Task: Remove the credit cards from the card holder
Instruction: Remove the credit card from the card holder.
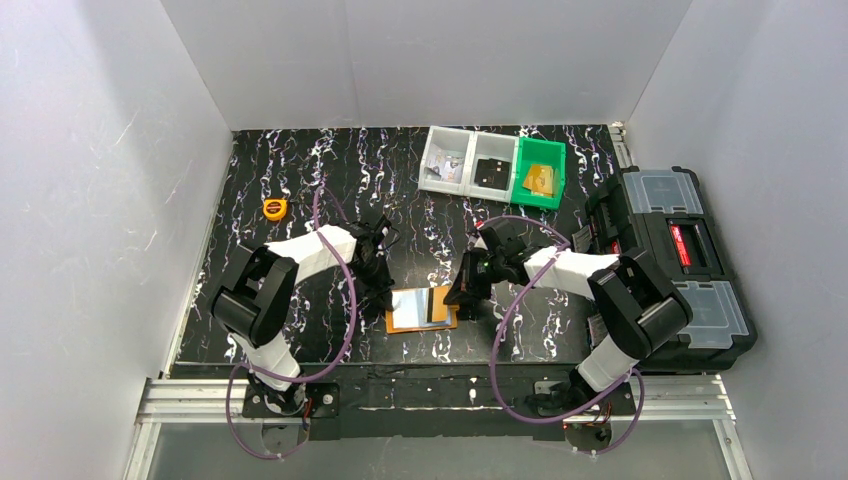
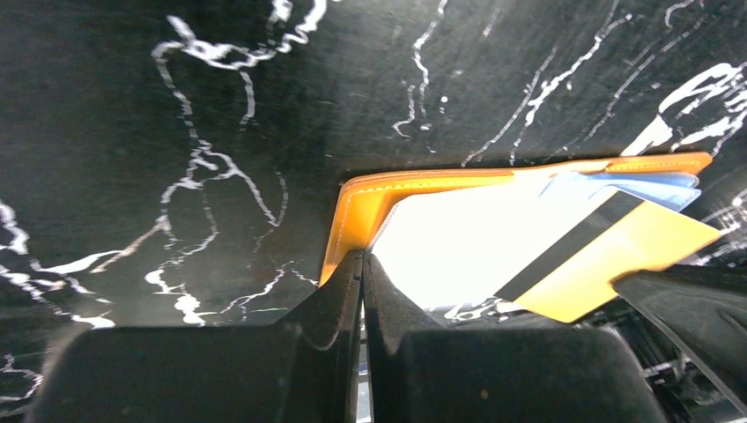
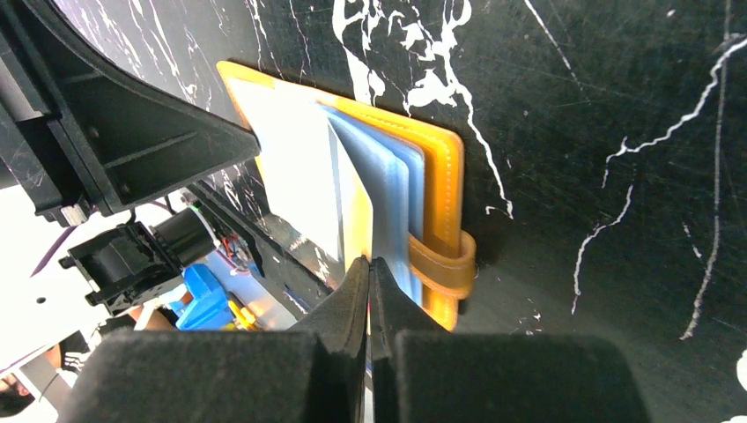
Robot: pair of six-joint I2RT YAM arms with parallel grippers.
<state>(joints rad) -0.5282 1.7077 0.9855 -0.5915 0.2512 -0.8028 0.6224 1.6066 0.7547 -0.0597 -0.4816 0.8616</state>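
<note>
Card holder (image 1: 421, 309) lies open & flat on the black marbled table (image 1: 300, 170), near-centre, betw. the two arms. Credit cards (image 2: 458, 247) sit in it. In left wrist view there's a white, glare-washed one on top, a yellow one w/ dark stripe (image 2: 608, 251) sticking out past the holder's edge, and pale blue ones (image 2: 634, 187) fanned beside it. Right wrist view shows the same stack from the other side: white, then pale blue layers, w/ the orange cover beneath & the closure tab (image 3: 445, 269) looped over the edge.

Left gripper (image 2: 362, 257): fingers pressed together tip to tip. Tips are down at the holder's orange border on its left side, right beside the white card's corner. Touching the leather or just above it, can't tell.

Right gripper (image 3: 369, 263): fingers also pressed together. Tips are at the holder's right side, over the pale blue layers just beside the tab. Whether a thin card edge is nipped betw. them, can't tell.

Elsewhere: yellow tape measure (image 1: 274, 208) sits far left, well apart from the holder. Row of 3 small bins (image 1: 470, 158) stands at the far edge, two pale & one green, w/ small items inside. Black toolbox (image 1: 670, 265) is at the right side of the scene beside the right arm, lid w/ clear compartments.
</note>
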